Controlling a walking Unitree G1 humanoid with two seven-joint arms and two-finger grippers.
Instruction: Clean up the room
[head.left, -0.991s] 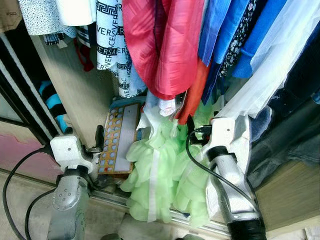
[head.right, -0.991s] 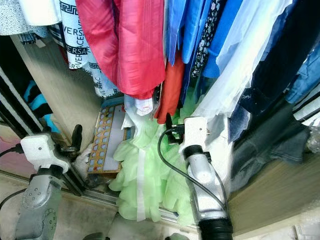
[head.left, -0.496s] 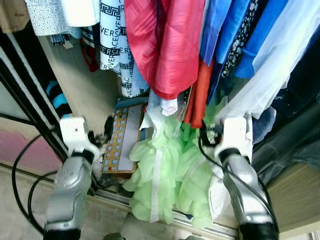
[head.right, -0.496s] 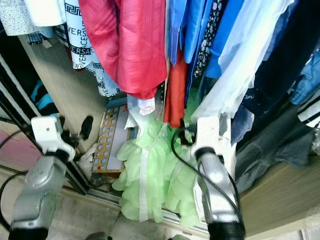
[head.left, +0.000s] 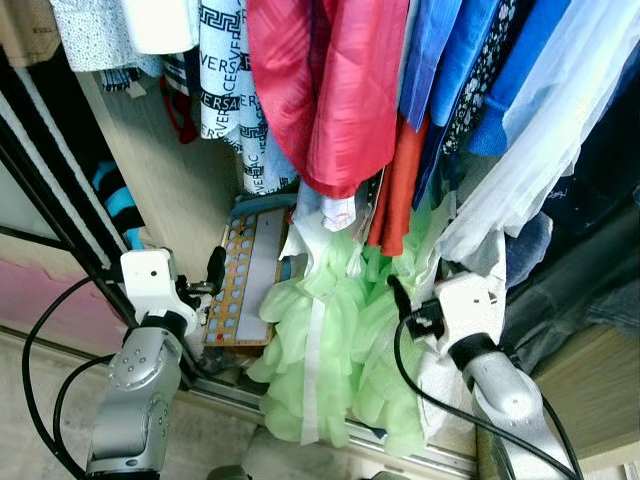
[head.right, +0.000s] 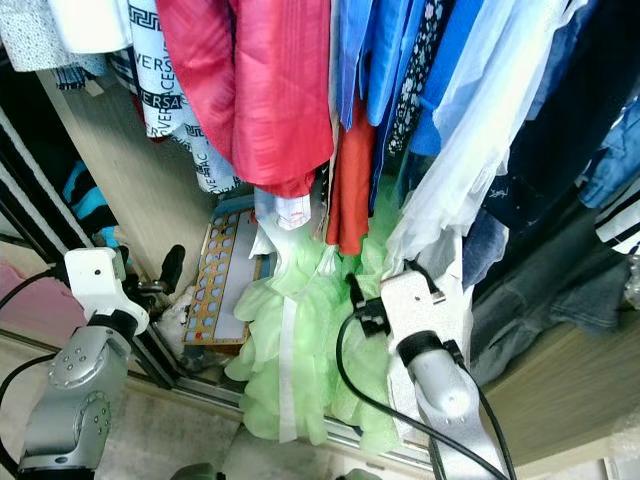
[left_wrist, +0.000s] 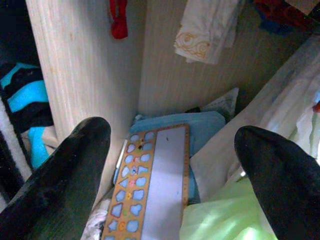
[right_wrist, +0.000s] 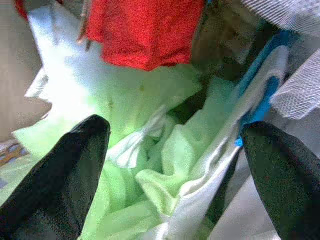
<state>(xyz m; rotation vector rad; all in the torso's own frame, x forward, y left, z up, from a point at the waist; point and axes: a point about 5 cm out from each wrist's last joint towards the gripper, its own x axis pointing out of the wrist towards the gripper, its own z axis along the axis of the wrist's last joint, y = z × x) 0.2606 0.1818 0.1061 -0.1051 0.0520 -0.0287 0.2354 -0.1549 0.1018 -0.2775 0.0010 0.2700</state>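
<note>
A wardrobe stands open with clothes hanging crowded on a rail: a red garment (head.left: 325, 90), blue shirts (head.left: 470, 70) and a white sheer piece (head.left: 540, 150). Below them a pale green ruffled dress (head.left: 320, 340) spills over the wardrobe's bottom track, which is likely why the robot has come in close (a dress over the track would stop the sliding door).

The right gripper (right_wrist: 175, 145) is held just in front of the green folds, its two black fingers spread wide and holding nothing. The silver arm reaches up and inward from the lower right.

The left gripper (left_wrist: 175, 165) hangs near the wooden side panel (left_wrist: 75, 60), fingers also spread and empty. It points at a puzzle board (head.left: 238, 290) with coloured shape cut-outs, which leans on the wardrobe floor just beside the dress, over a blue cloth (left_wrist: 200, 125).
</note>
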